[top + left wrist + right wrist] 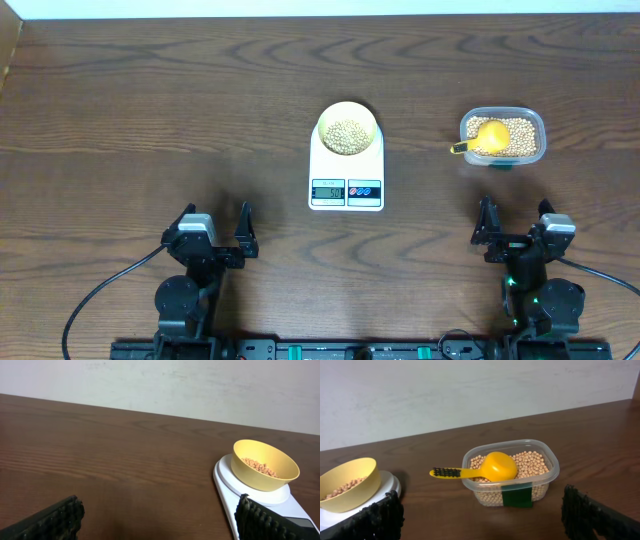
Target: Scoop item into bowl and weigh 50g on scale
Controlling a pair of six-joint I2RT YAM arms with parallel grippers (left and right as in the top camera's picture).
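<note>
With left claw and right claw both spread empty at the frame's bottom, the light, hard, roll-prone beans lie in the bowl on the scale at centre, more in the upper-right tub, likely best lifted by the stiff handle of the scoop.

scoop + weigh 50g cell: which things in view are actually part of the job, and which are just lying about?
Part of the job:
- beans, in bowl and tub
- pale-yellow bowl, on the scale
- white digital kitchen scale
- yellow measuring scoop, resting in the tub
- clear plastic tub, bean supply

Just lying about:
- black cable by the left arm base
</note>
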